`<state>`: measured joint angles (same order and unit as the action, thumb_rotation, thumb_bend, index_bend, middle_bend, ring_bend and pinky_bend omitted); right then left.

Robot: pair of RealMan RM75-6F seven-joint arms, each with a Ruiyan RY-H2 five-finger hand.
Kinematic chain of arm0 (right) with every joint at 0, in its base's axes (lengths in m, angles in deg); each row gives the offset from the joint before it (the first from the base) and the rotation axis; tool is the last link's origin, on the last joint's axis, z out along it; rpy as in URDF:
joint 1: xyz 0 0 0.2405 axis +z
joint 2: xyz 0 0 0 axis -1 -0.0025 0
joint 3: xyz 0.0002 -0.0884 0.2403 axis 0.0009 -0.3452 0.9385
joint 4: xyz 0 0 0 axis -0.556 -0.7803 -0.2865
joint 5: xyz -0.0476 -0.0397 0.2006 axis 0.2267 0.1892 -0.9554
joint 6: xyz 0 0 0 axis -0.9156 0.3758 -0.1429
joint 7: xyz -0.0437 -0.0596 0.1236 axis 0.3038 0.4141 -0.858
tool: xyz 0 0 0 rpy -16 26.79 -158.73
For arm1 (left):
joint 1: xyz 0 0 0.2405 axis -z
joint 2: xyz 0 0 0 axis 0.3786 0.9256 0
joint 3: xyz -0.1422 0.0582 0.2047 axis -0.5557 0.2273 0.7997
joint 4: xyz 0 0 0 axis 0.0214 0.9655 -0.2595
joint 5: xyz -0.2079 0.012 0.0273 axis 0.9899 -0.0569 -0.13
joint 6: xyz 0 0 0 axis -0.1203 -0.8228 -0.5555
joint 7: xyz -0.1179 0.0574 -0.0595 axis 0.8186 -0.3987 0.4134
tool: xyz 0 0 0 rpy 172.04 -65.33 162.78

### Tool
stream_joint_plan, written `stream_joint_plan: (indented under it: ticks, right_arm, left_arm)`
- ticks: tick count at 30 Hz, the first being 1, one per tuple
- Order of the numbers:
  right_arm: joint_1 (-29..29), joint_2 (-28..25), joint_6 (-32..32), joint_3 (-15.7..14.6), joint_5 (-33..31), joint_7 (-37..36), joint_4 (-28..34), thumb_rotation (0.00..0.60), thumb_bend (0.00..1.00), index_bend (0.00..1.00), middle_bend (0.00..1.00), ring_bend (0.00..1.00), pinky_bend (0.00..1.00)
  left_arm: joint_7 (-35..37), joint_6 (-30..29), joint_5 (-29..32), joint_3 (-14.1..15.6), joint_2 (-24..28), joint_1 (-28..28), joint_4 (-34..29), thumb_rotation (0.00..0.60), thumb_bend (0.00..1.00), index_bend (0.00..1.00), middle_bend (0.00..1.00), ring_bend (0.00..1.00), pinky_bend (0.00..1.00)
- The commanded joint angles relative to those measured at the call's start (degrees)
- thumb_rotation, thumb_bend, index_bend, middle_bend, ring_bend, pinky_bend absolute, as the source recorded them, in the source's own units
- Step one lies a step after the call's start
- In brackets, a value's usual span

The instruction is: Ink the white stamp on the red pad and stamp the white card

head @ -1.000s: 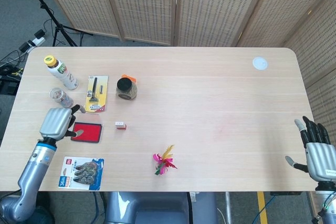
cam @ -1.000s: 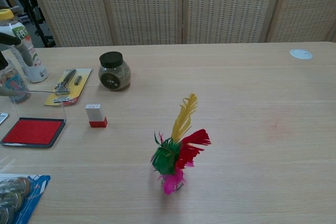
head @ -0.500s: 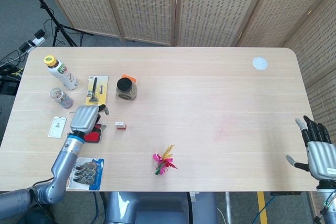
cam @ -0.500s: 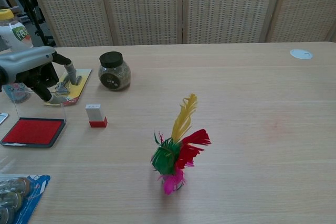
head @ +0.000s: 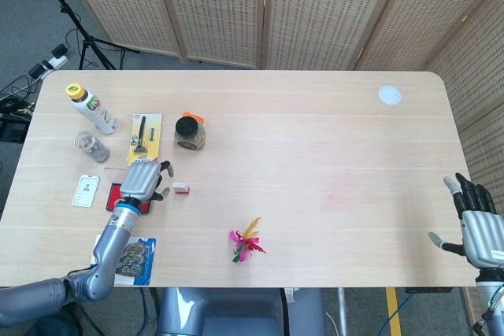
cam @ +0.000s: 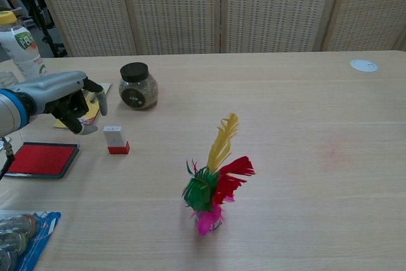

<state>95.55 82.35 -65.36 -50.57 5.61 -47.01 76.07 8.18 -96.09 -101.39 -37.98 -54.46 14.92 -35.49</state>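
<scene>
The white stamp (head: 181,188) with a red base (cam: 115,139) stands upright on the table. Just left of it lies the red ink pad (cam: 39,160), which my left hand largely covers in the head view. My left hand (head: 143,181) hovers over the pad's right end, a short way left of the stamp (cam: 66,103), with its fingers curved downward and nothing in them. The white card (head: 87,190) lies flat further left. My right hand (head: 478,230) hangs off the table's right front corner, fingers spread and empty.
Behind the hand are a razor pack (head: 144,139), a black-lidded jar (head: 189,132), a small glass jar (head: 91,146) and a yellow-capped bottle (head: 93,109). A feather shuttlecock (cam: 212,179) stands mid-front. A blue blister pack (head: 126,261) lies at the front left edge.
My left hand has swept rightward from the pad's left side, past the card, to just beside the stamp. The card is now uncovered. The right hand has stayed put.
</scene>
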Motion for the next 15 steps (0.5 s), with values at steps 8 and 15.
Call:
stream_joint_plan:
  ticks: [8, 15]
  right_arm:
    - [0.2, -0.2, 0.5, 0.0, -0.2, -0.9, -0.3, 0.600, 0.00, 0.00, 0.00, 0.00, 0.00]
    - [0.3, -0.5, 0.7, 0.2, -0.6, -2.0, -0.5, 0.600, 0.00, 0.00, 0.00, 0.00, 0.00]
  left_arm:
    - [-2.2, 0.0, 2.6, 0.0, -4.3, 2.3, 3.1, 0.600, 0.31, 0.49, 1.00, 1.00, 0.97]
    - [-3.2, -0.4, 3.9, 0.1, -5.8, 2.9, 5.0, 0.600, 0.31, 0.51, 1.00, 1.00, 0.97]
